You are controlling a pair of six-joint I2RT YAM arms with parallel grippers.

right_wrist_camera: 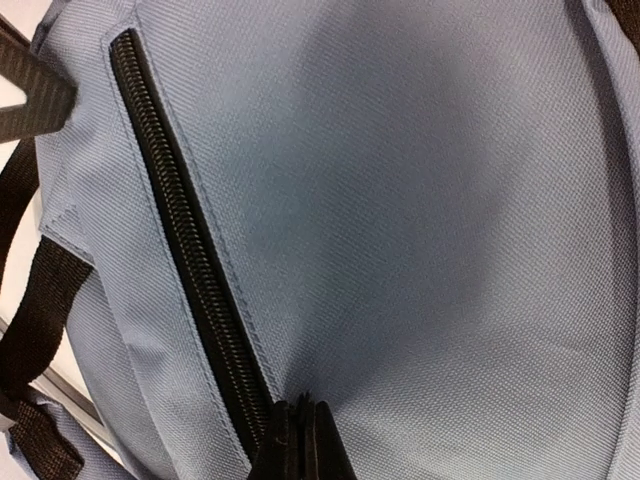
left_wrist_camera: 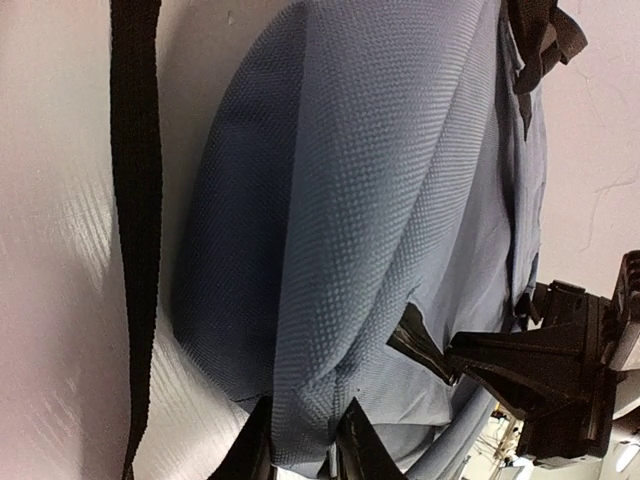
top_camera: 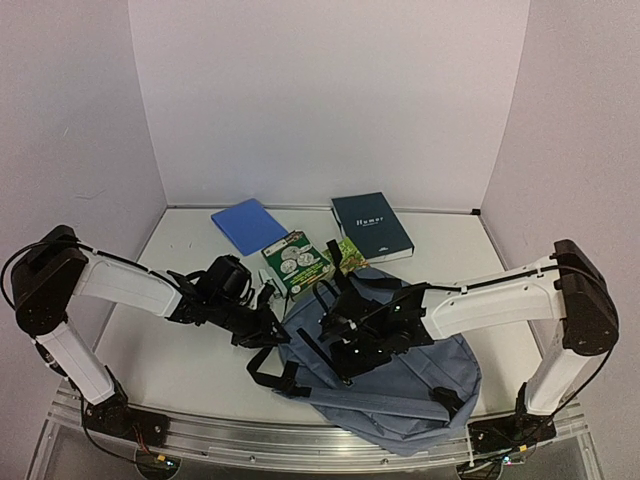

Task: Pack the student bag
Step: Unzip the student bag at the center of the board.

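Observation:
The slate-blue student bag (top_camera: pixel 405 385) lies flat on the table at front centre-right, with black straps at its left edge. My left gripper (top_camera: pixel 268 335) is shut on a fold of fabric at the bag's left edge; in the left wrist view the fingers (left_wrist_camera: pixel 355 440) pinch that fold of the bag (left_wrist_camera: pixel 350 200). My right gripper (top_camera: pixel 345 348) rests on top of the bag. In the right wrist view it (right_wrist_camera: pixel 300 412) is shut at the lower end of the closed black zipper (right_wrist_camera: pixel 180 250), with the bag fabric (right_wrist_camera: pixel 420 220) puckering toward it.
Behind the bag lie a blue book (top_camera: pixel 250 225), a dark teal book (top_camera: pixel 372 225) and a green-covered book (top_camera: pixel 298 262), with another green item (top_camera: pixel 350 250) beside it. A loose black strap (left_wrist_camera: pixel 135 200) trails over the white table (top_camera: pixel 190 350). White walls enclose the table.

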